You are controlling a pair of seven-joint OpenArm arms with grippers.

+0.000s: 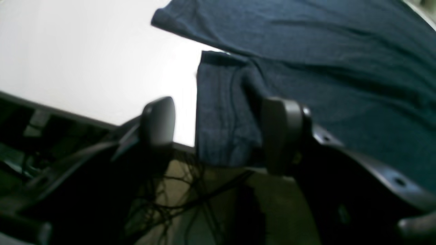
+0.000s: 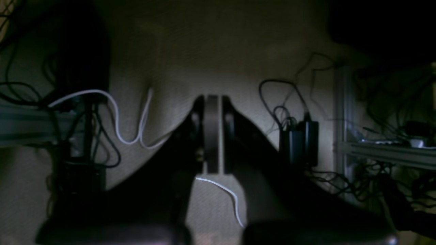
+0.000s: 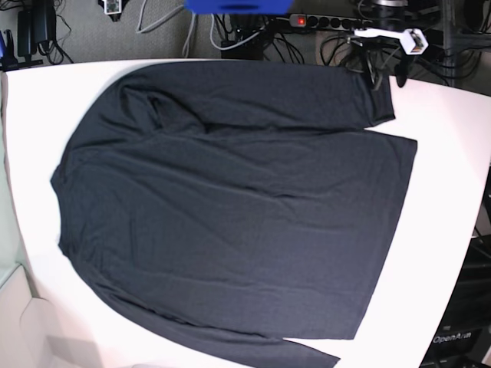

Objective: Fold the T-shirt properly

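Your T-shirt [image 3: 230, 207] lies spread flat across the white table [image 3: 449, 153], covering most of it in the base view: a dark navy soft knit, plain and matte, with shallow wrinkles running across the body and a long sleeve folded along the far edge. A second sleeve shows along the near edge of that view, partly cut off by the frame. From the left wrist camera you see the shirt [image 1: 306, 51] again, with a ribbed-looking end of cloth [image 1: 221, 112] draped over the table's dark edge [image 1: 68, 114]. Your left gripper [image 1: 218, 136] hangs just off that edge with its smooth black fingers [image 1: 158, 120] spread wide apart; the draped cloth sits in line between them, but the blur keeps you from telling whether either finger touches it. Your right gripper [image 2: 212, 132] is just past the table's edge, above the dim floor, its two flat pads pressed together on nothing. Below it you have a beige floor [image 2: 211, 51], a looping white cable [image 2: 129, 126], tangled black cables [image 2: 289, 98] and aluminium frame rails [image 2: 385, 151]. Beyond the table's far edge lies a power strip [image 3: 322, 21].
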